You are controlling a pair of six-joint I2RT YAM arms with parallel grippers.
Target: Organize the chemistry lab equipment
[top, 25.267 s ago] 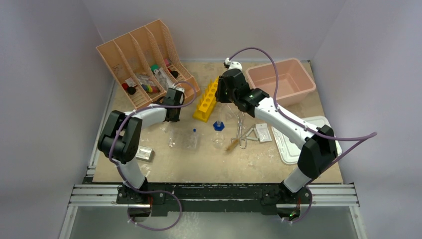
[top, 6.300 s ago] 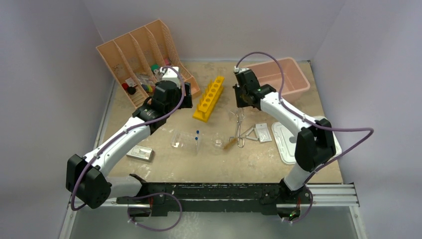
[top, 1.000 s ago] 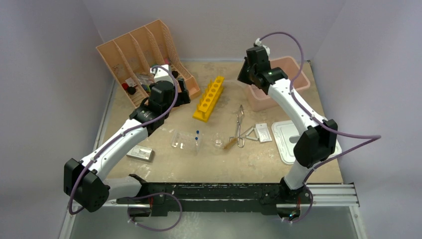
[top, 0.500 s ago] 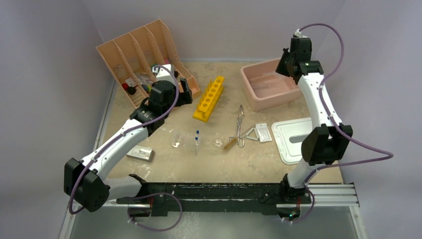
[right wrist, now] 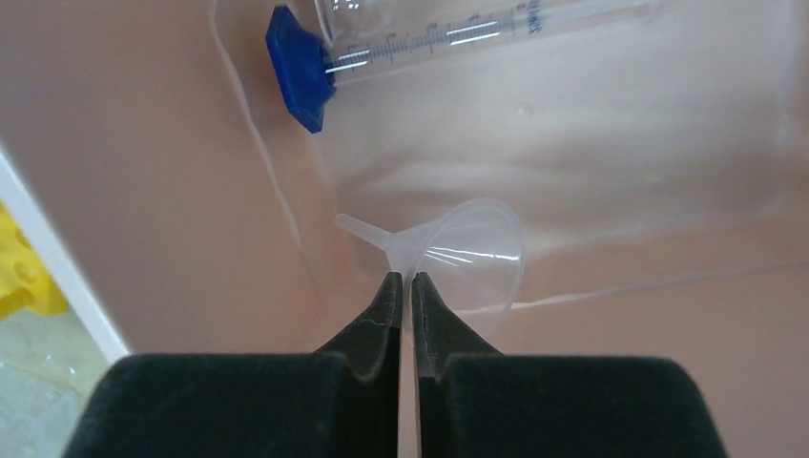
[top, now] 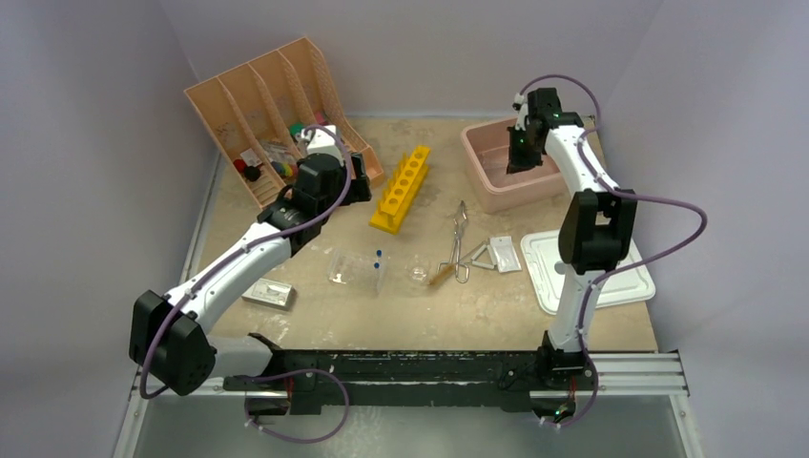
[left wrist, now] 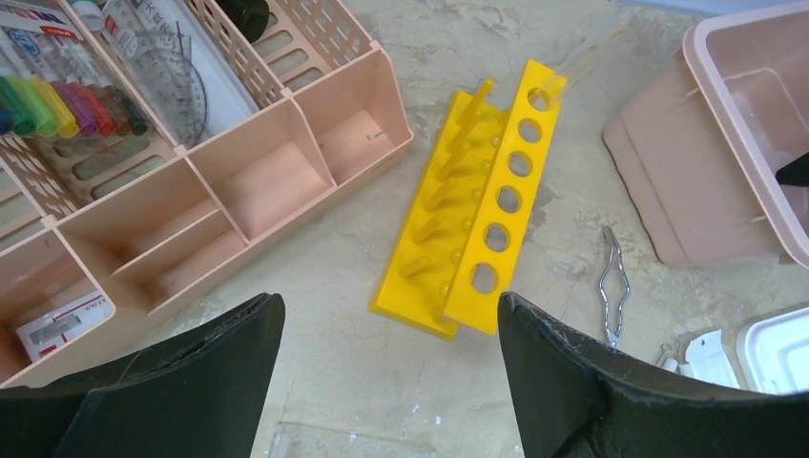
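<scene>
My right gripper (top: 519, 160) (right wrist: 402, 279) hangs inside the pink tub (top: 477, 164), shut on the rim of a clear plastic funnel (right wrist: 474, 250). A clear graduated cylinder with a blue base (right wrist: 303, 67) lies on the tub floor (right wrist: 143, 172) beyond the funnel. My left gripper (top: 366, 185) (left wrist: 391, 315) stands open and empty over the bare table, just short of the yellow rack (left wrist: 477, 229). On the table lie metal tongs (top: 459, 237) (left wrist: 611, 286), a wire triangle (top: 482, 256), a white packet (top: 506, 253), a wooden-handled brush (top: 444, 276), blue-tipped pipettes (top: 377, 262) and a silver blister sheet (top: 270, 293).
The peach slotted organizer (top: 267, 110) (left wrist: 238, 181) stands at the back left with small items in its slots. The yellow rack (top: 401, 188) lies between it and the tub. The tub's white lid (top: 582, 272) lies at the right, beside the right arm.
The right arm has swung from the tub's left rim round past its back right corner and come down into the tub with the funnel. The left arm has risen and its gripper has opened.
</scene>
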